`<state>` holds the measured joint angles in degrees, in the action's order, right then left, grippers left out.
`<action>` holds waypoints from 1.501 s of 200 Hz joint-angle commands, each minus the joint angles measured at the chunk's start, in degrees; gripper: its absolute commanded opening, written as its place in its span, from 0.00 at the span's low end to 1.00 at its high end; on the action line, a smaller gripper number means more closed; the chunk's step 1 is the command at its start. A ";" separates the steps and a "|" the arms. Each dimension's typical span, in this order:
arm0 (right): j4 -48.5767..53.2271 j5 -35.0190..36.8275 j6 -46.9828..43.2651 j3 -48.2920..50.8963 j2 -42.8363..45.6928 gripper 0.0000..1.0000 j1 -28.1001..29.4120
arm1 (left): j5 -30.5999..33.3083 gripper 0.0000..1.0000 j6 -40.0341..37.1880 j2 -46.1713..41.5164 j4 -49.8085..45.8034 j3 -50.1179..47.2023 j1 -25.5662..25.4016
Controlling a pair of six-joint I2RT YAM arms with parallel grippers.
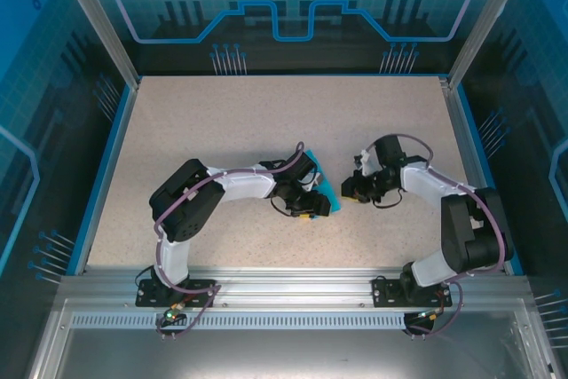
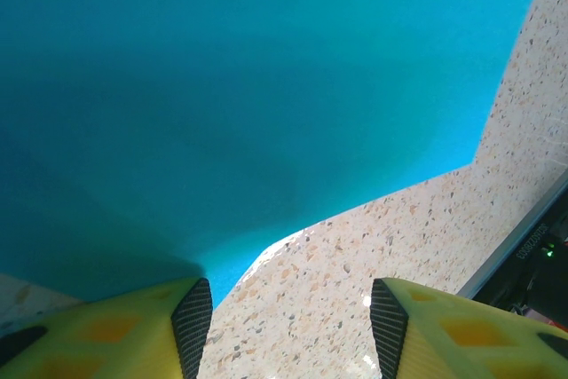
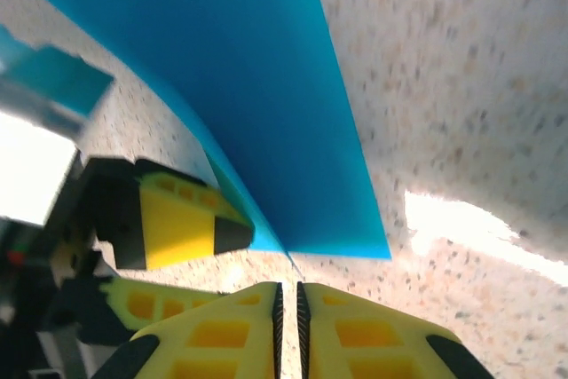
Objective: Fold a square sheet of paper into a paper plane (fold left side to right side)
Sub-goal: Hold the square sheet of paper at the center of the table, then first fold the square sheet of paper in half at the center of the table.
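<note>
Folding seems mid-step — left gripper (image 2: pixel 291 308) spread beside the square sheet of paper (image 2: pixel 248 86), right gripper (image 3: pixel 287 295) pressed together at its corner — next, pinch that corner cleanly.

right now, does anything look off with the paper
Nothing stands out: the paper lies on the table between the left gripper and the right gripper, one side curving up, with no tear or crumple visible.
</note>
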<state>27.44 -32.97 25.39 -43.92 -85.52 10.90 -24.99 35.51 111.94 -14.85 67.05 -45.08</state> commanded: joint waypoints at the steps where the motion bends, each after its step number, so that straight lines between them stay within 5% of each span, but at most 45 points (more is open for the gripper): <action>1: -2.25 -4.10 -0.27 2.65 2.28 0.14 1.49 | 3.12 0.55 -0.44 1.44 -4.37 0.23 -0.10; 70: -4.25 -2.30 1.21 -1.27 -5.68 0.14 6.90 | 3.50 0.55 -0.61 1.18 -4.75 0.28 -0.16; 183: 2.33 11.15 1.51 -3.80 -14.92 0.13 6.86 | 2.77 0.57 -1.32 -1.69 -4.41 1.90 0.37; 300: 2.79 13.86 2.76 -3.78 -16.27 0.12 6.81 | -2.08 0.58 -3.20 -0.51 -1.91 7.24 5.73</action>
<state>28.08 -27.44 27.09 -48.49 -98.98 17.28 -25.34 34.37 109.19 -16.21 71.72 -39.86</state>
